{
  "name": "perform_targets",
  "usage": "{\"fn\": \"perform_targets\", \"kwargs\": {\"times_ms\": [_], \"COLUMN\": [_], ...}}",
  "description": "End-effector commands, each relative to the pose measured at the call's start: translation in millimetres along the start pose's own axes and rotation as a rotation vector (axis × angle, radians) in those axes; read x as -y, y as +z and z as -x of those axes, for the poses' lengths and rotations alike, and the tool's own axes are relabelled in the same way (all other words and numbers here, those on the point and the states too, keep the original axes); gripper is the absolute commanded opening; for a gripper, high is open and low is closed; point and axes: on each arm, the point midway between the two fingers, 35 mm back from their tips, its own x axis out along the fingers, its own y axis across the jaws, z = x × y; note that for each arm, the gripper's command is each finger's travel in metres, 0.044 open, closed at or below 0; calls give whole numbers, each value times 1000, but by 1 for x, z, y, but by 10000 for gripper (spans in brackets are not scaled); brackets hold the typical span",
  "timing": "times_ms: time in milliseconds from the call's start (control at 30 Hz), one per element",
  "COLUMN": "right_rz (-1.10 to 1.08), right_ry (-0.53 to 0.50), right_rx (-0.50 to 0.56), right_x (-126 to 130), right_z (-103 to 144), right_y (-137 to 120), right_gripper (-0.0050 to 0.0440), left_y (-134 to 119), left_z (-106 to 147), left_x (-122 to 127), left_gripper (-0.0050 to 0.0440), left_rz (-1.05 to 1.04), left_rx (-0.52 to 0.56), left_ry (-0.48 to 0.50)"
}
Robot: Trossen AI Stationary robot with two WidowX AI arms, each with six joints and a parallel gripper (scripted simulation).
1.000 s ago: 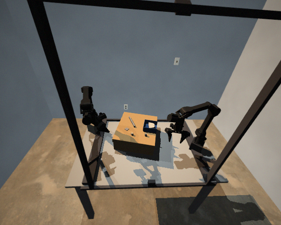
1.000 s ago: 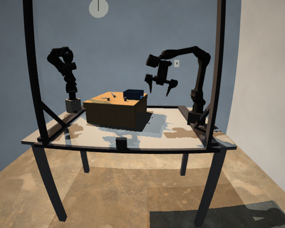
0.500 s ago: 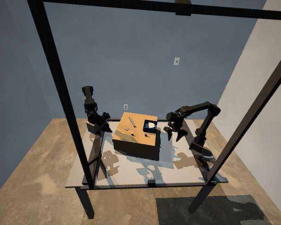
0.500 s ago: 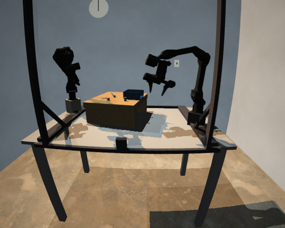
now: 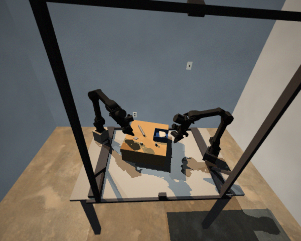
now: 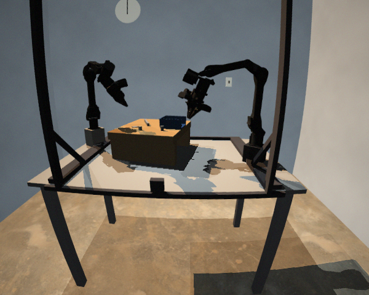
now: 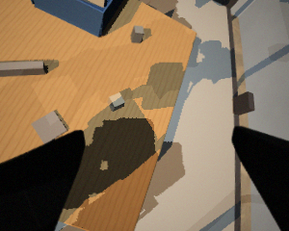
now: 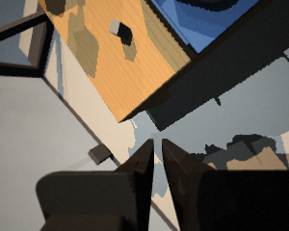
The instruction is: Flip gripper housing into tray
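The blue tray (image 5: 158,135) sits at the far right corner of the orange block (image 5: 145,146). A white gripper housing (image 5: 162,134) lies inside it. The tray also shows in the exterior view (image 6: 172,121), where its wall hides the housing. My left gripper (image 5: 130,131) is open and empty, hovering above the block's left part, well apart from the tray; its wide-spread fingers frame the left wrist view (image 7: 156,168). My right gripper (image 5: 175,139) is shut on nothing and hangs in the air just right of the tray, past the block's edge; its fingertips are pressed together in the right wrist view (image 8: 157,144).
On the block lie a grey rod (image 5: 141,130), a small grey plate (image 5: 135,138) and two small grey blocks. A black frame with posts (image 5: 64,98) surrounds the table. A small black stop (image 5: 162,195) sits at the table's front edge.
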Motion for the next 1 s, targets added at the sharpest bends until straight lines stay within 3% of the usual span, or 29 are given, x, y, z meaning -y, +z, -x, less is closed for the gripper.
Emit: {"fn": "perform_targets", "kwargs": {"times_ms": [0,300,367,500,967], "right_rz": [175,539,539,719,750], "right_ry": [0,-108,-108,-188,-203], "right_rx": [85,223,223,269,275], "right_x": [1,21,21,34,36], "right_z": [5,11,11,15,16], "right_y": [32,89,89,115,119], "right_gripper": [0,0,0,0,0], "left_y": [36,97,97,125,129], "left_z": [-3,-8,-8,-4,-2], "left_x": [-17,-65,-65,-92,-97], "left_gripper": [435,435,435,435,435], "left_rz": [-77,-312,-312,-474,-499], "left_rx": [40,185,185,282,300], "left_ry": [-81,-130,-130,-120,-116]}}
